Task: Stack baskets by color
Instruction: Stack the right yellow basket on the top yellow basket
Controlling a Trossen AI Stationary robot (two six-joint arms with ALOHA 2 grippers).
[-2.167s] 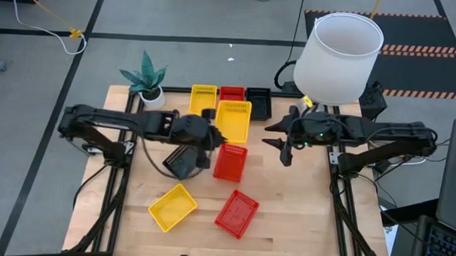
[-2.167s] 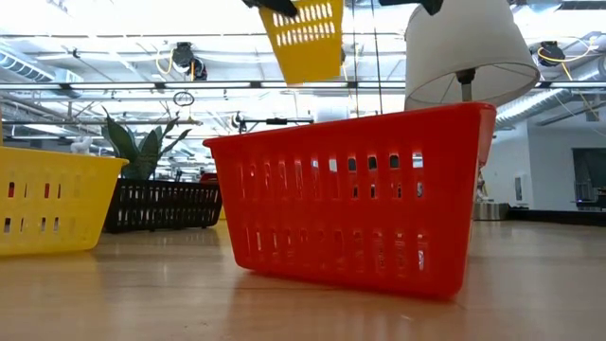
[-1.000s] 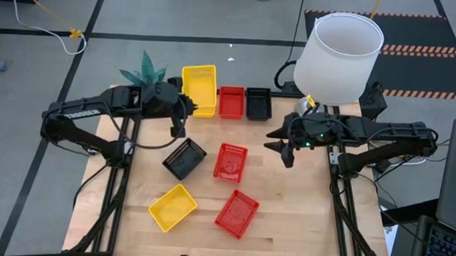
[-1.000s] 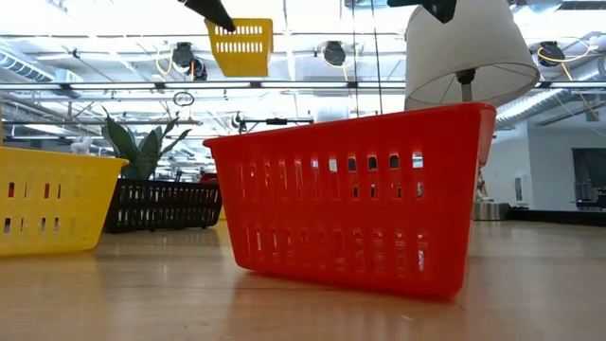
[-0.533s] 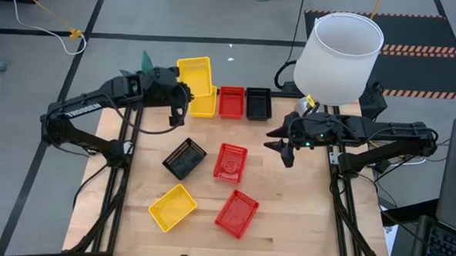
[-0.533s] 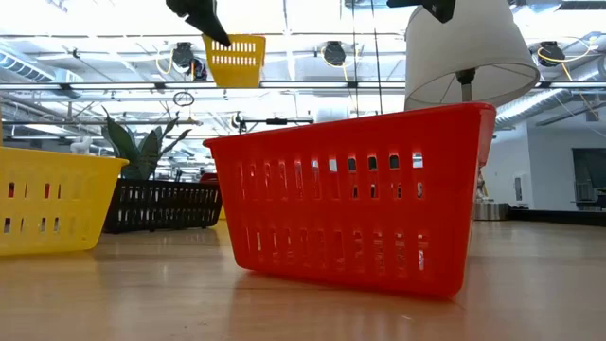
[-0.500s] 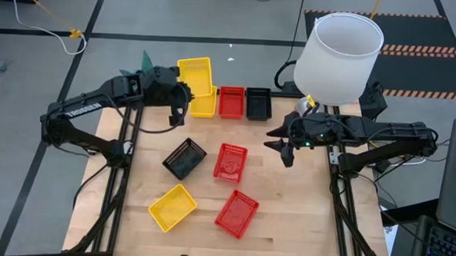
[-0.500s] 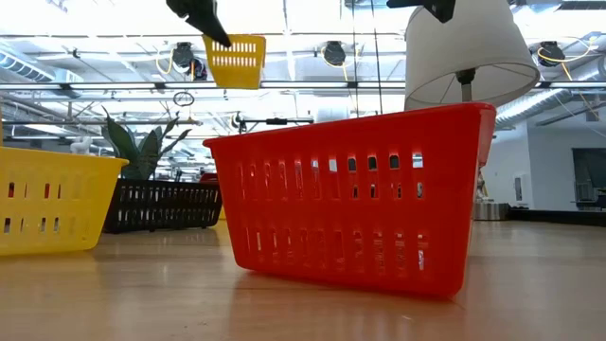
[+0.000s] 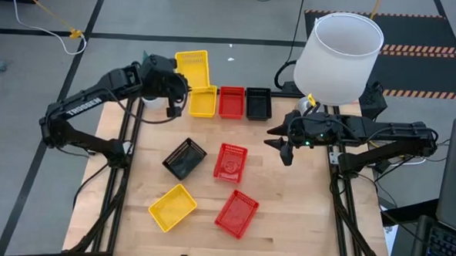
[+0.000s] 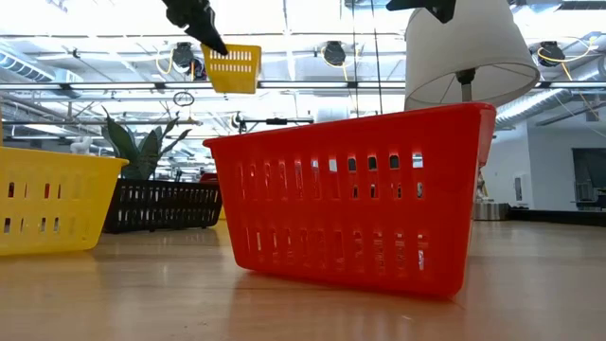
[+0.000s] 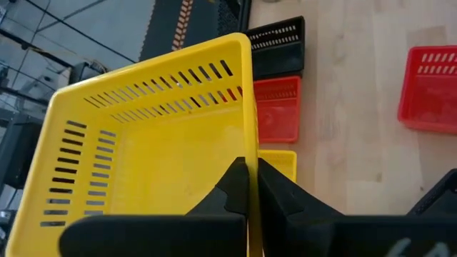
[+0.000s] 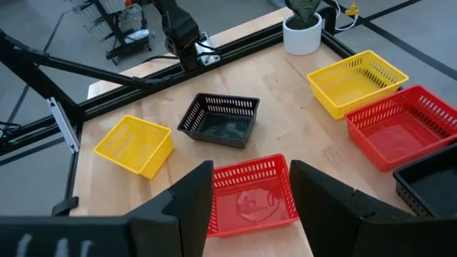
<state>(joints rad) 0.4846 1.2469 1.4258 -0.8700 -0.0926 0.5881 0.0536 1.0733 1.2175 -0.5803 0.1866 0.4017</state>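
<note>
One yellow basket [image 9: 193, 68] hung tilted above the table's [image 9: 301, 216] far-left row, its thin rim pinched by the left claw [image 11: 248, 187], looking light, stiff and slippery; the right claw [image 9: 282, 150] waited spread.

You're looking at a pale wooden desk [image 9: 286, 215] on a grey floor [image 9: 46, 66] crossed by dark tape lines, hazard-striped black mats [image 9: 417, 32] behind. Beyond the desk, bright ceiling lights [image 10: 284, 14] and white overhead rails [image 10: 104, 85] span the hall.
</note>
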